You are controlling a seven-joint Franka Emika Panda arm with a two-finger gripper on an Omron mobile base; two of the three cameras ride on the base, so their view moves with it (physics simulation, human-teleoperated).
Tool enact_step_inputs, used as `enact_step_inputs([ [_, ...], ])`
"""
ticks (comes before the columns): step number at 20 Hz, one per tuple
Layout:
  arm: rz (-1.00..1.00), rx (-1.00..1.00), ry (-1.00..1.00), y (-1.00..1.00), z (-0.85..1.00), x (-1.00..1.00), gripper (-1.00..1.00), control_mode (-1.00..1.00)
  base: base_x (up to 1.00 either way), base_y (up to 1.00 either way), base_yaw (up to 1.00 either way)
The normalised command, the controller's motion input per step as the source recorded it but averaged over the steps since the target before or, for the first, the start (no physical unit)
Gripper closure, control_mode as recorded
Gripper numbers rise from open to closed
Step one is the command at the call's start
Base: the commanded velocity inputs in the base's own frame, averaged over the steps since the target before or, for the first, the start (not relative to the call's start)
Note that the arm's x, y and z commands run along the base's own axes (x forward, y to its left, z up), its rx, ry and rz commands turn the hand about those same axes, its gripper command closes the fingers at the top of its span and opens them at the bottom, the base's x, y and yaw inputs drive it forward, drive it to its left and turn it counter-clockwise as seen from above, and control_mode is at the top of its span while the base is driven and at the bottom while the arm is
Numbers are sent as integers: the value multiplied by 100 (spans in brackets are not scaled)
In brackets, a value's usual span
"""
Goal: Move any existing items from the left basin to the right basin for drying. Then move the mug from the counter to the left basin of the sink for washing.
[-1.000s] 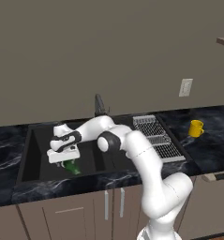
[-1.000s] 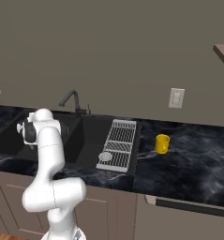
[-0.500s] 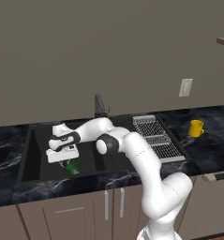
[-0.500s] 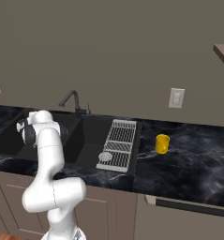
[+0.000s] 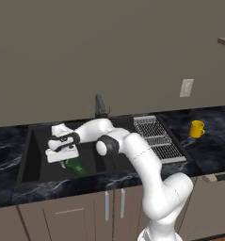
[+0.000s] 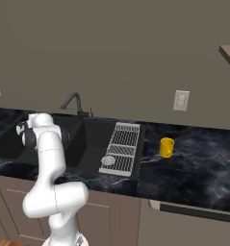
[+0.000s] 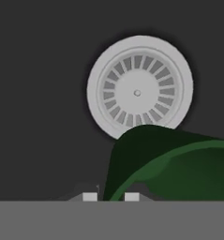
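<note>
While one yellow mug (image 5: pixel 196 128) waits, end effector (image 7: pixel 110 197) pinches one green bottle (image 7: pixel 179 164).

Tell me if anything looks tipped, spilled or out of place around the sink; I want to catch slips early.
One thing: the green bottle sits tilted in the left basin, not upright, with the gripper closed at its wide end. In the hand view it overlaps the drain. The yellow mug stands upright on the counter. No spill shows.

We see the green bottle (image 5: pixel 74 165) only partly: the gripper (image 5: pixel 62 157) above it hides its base. In the hand view the bottle (image 7: pixel 179 164) runs off the right edge and covers the drain's (image 7: pixel 139 88) lower rim.
</note>
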Motion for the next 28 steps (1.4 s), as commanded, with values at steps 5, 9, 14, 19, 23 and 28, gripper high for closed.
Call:
enact_step_inputs([
  [5, 0, 0, -4, -3, 40, -16, 100, -100, 0, 0, 0],
  [9, 0, 0, -2, -9, 56, -21, 100, -100, 0, 0, 0],
  [14, 0, 0, -2, -10, 50, -15, 100, -100, 0, 0, 0],
  [19, 0, 0, -3, -21, 35, -17, 100, -100, 0, 0, 0],
  [23, 0, 0, -6, -38, 40, -22, 100, -100, 0, 0, 0],
  [28, 0, 0, -10, -38, 50, -18, 100, -100, 0, 0, 0],
])
